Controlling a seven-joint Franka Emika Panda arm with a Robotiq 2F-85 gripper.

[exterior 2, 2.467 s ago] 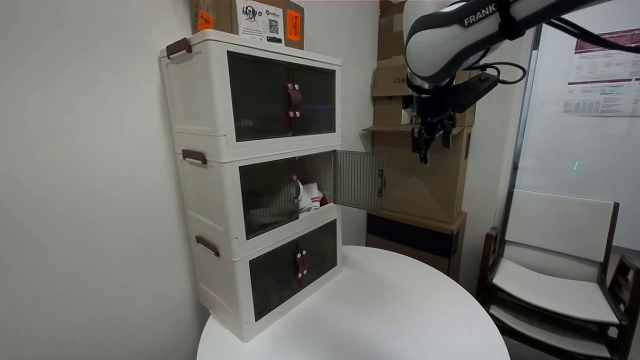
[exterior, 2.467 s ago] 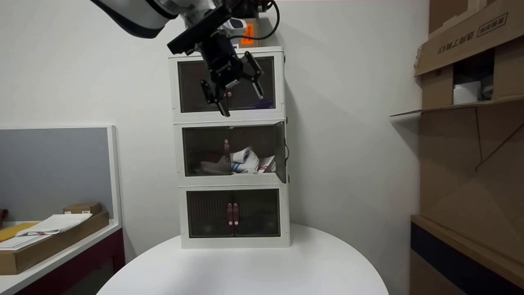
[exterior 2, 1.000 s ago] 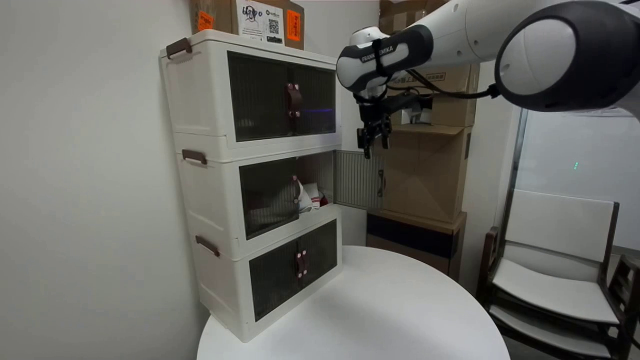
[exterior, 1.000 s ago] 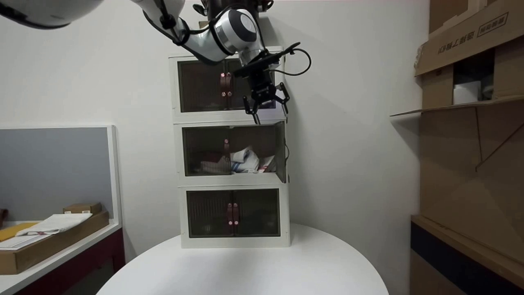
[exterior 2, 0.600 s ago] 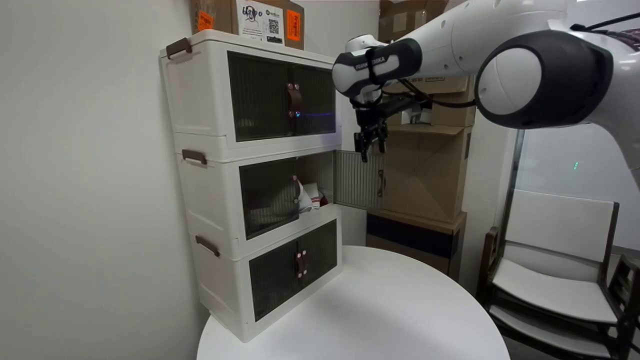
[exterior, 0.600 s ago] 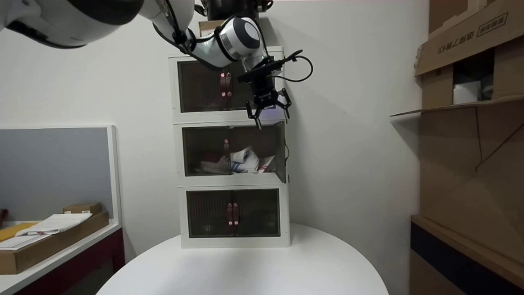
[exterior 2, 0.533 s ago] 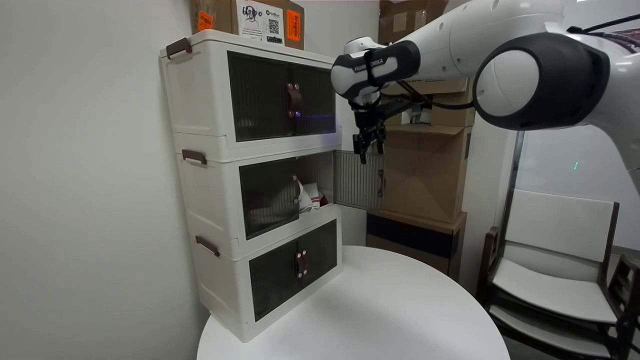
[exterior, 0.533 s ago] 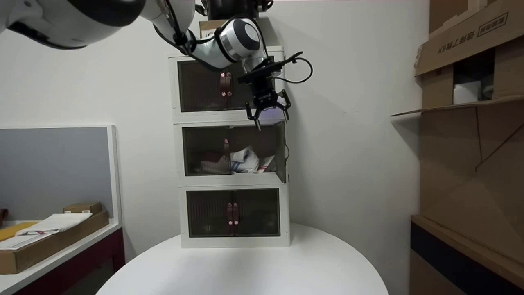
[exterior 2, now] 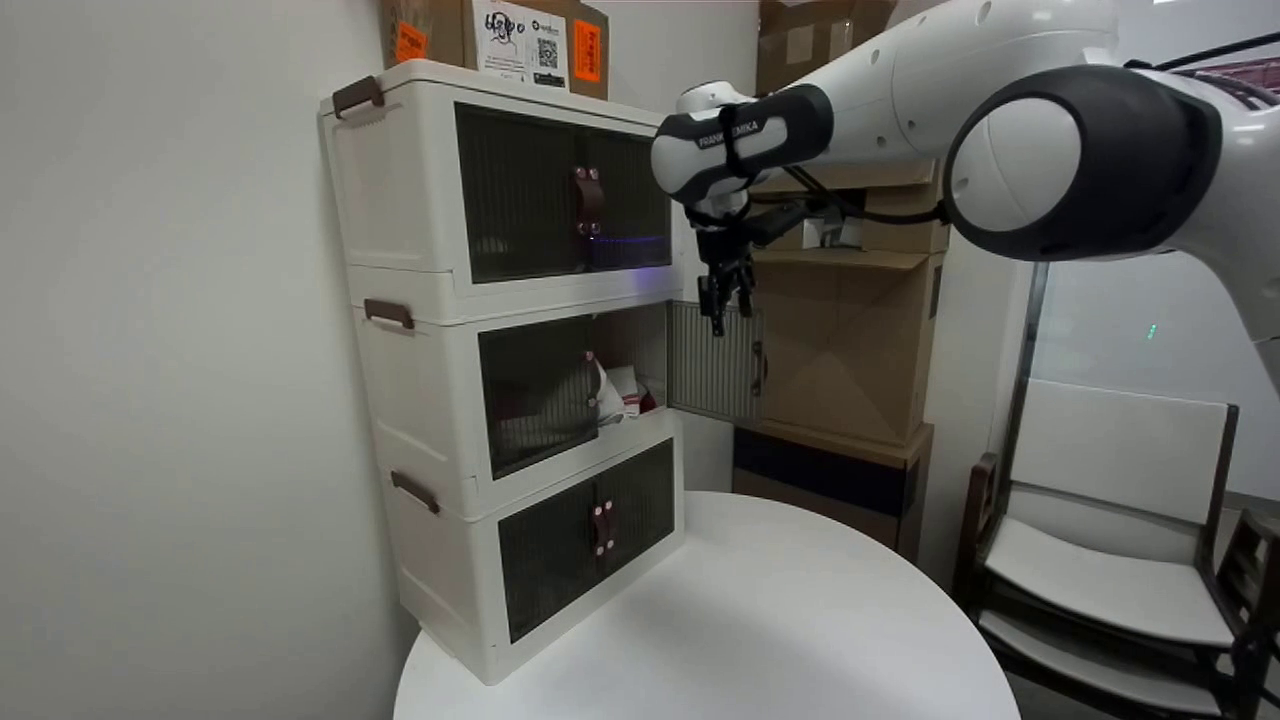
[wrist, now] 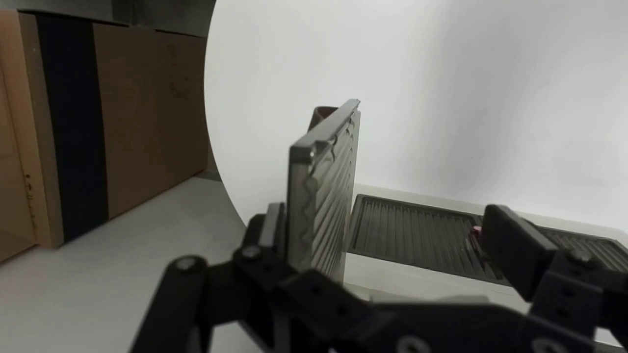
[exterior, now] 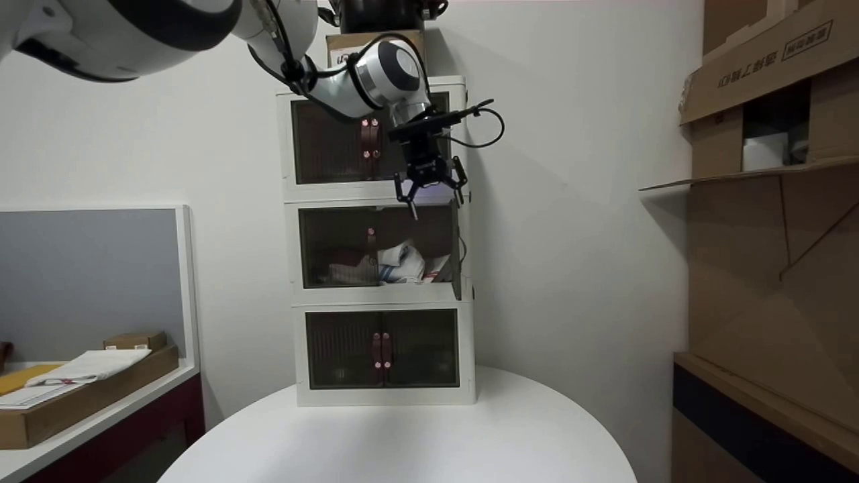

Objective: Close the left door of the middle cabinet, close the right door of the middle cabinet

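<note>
The middle cabinet [exterior: 376, 296] is white with dark ribbed doors. Its left door [exterior: 339, 248] is closed. Its right door [exterior: 458, 249] stands open, sticking out toward the table; it also shows in an exterior view [exterior 2: 708, 360]. My gripper [exterior: 436, 206] is open over the top of the right door. In the wrist view the gripper [wrist: 392, 235] has the door [wrist: 319, 196] between its fingers. The left finger lies against or very close to the door's handle side, and the right finger is far from it. The door's brown handle [wrist: 321, 113] is partly hidden.
White and printed cloth items [exterior: 402, 263] lie inside the middle cabinet. The top cabinet [exterior 2: 565, 190] and bottom cabinet [exterior 2: 590, 530] have closed doors. The stack stands on a round white table [exterior 2: 800, 600]. Cardboard boxes [exterior 2: 850, 340] stand behind the open door.
My open gripper has come from farther out to the right door, lowering and then shifting toward the cabinet's middle. The right door has swung slightly inward in the last half second.
</note>
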